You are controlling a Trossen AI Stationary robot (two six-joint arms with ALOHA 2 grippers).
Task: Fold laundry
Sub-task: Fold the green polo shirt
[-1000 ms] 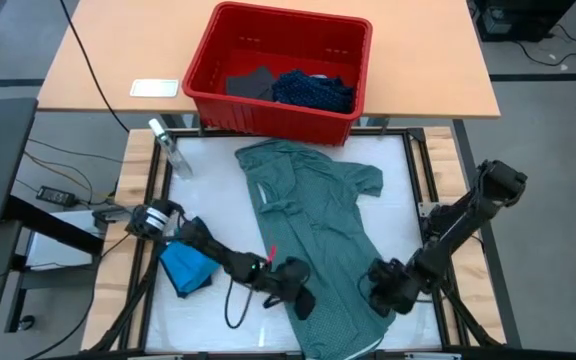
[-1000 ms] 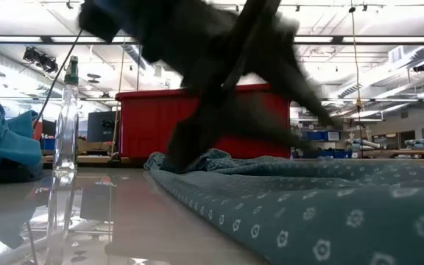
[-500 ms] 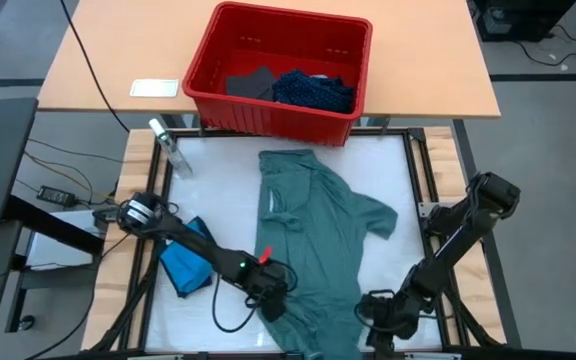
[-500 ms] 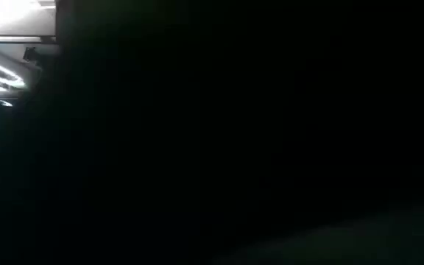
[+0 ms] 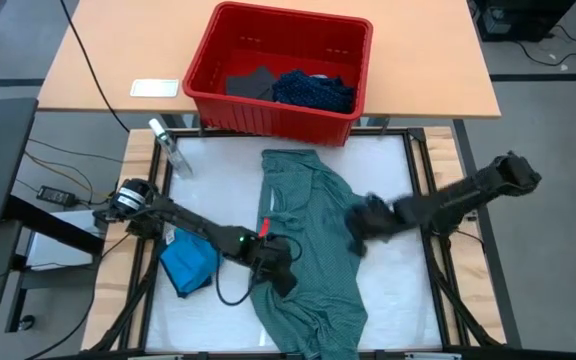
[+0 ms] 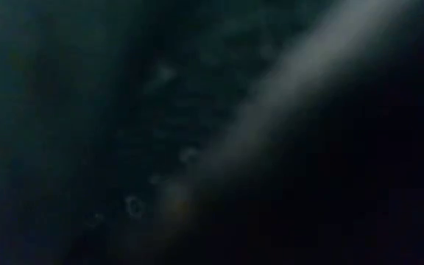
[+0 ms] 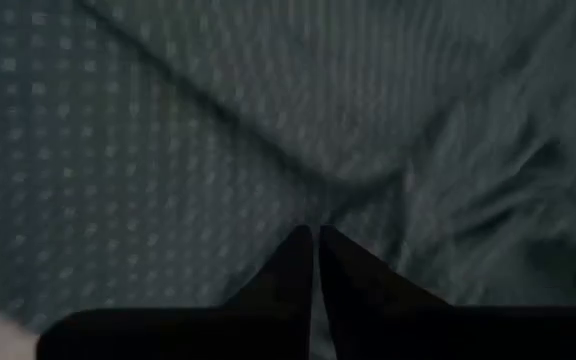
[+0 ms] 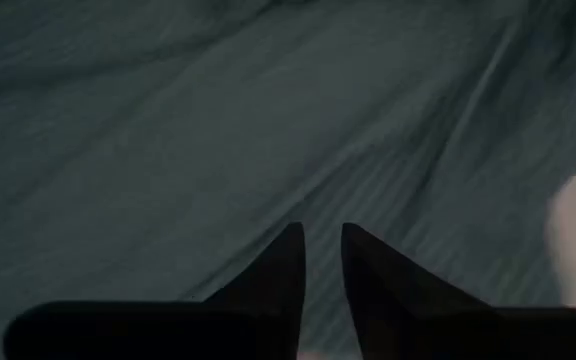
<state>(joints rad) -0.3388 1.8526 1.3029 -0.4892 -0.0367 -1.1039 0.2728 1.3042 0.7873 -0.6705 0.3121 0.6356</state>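
The grey-green shirt [image 5: 308, 230] lies lengthwise on the white table top, collar end toward the red bin, and its near end [image 5: 313, 325] is bunched at the near edge. Its dotted cloth [image 6: 160, 169] fills the low view. My left gripper [image 5: 278, 268] sits at the shirt's left edge. My right gripper [image 5: 363, 225], blurred, is over the shirt's right side. In the right wrist view its fingers [image 8: 320, 240] stand narrowly open above the cloth. The bright blue garment [image 5: 188, 262] lies at the left. My left gripper has its two fingertips [image 7: 298, 250] at a pucker of cloth [image 7: 318, 205] on the left edge, toward the near end. Whether any cloth is between them, and if so one layer or several, I cannot tell. Creases run out below the tips. The cloth under the gripper lies on the table.
The red bin [image 5: 208, 50] stands on the wooden table beyond the far edge, holding a dark piece [image 5: 251, 82] and the navy dotted piece [image 5: 313, 90]. A clear spray bottle [image 5: 168, 148] stands at the far left corner. White table top shows right of the shirt [image 5: 403, 290].
The shirt has slid toward the near edge and its near end has bunched narrower. My right gripper first dropped to the near right corner, then swung fast toward the far side and the shirt's middle right. My left gripper shifted slightly left and far. Cloth now covers the low camera.
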